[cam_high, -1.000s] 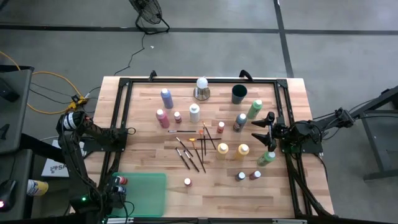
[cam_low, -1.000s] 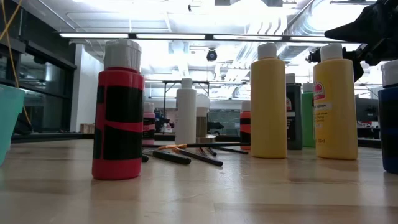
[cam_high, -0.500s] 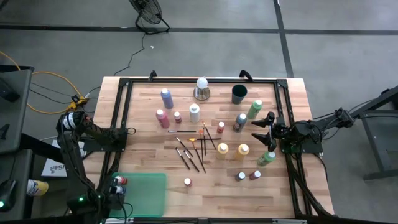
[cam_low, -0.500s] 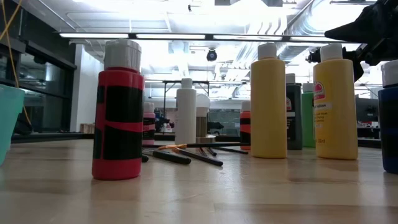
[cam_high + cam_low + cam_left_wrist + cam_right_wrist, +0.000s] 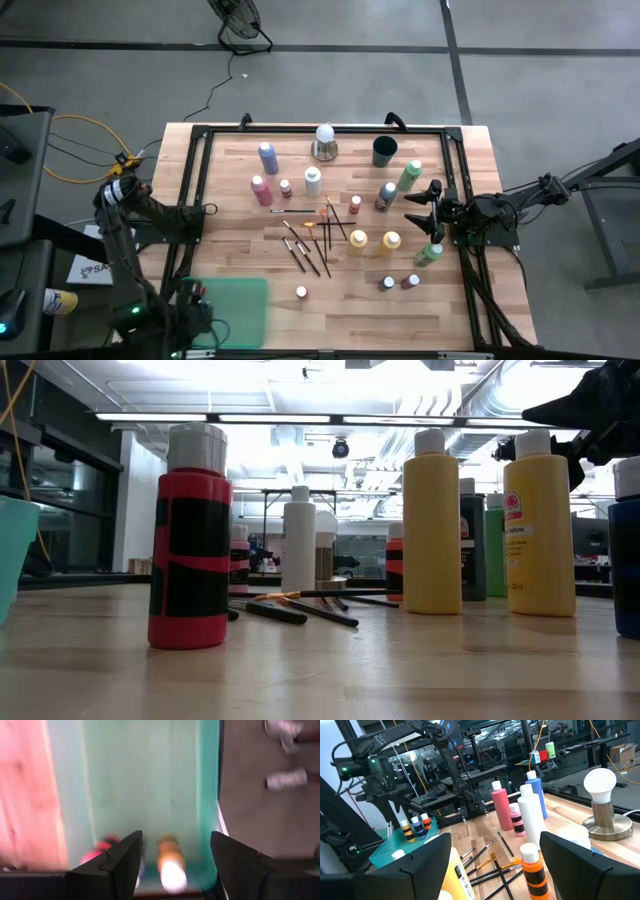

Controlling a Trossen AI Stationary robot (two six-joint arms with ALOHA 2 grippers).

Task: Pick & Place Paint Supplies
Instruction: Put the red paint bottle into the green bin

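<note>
Paint bottles stand upright across the wooden table: purple (image 5: 268, 157), pink (image 5: 261, 189), white (image 5: 313, 180), two yellow (image 5: 358, 242) and green (image 5: 410, 175). Thin brushes (image 5: 310, 245) lie flat mid-table. A green tray (image 5: 240, 310) at the near left holds small bottles (image 5: 417, 826) standing at its left end. My left gripper (image 5: 175, 865) hangs open above that end, pointing down, with an orange-yellow bottle (image 5: 169, 862) below the gap and clear of the fingers. My right gripper (image 5: 428, 205) waits open and level at the table's right side.
A white bulb on a metal base (image 5: 324, 140) and a dark green cup (image 5: 385, 151) stand at the far edge. Black frame rails (image 5: 196, 200) run along the table's sides. A red-and-black bottle (image 5: 190, 540) stands near the front, right of the tray's wall (image 5: 15, 550).
My left gripper has risen from the tray's left end, leaving the small bottles standing in the tray. My right arm has kept still.
</note>
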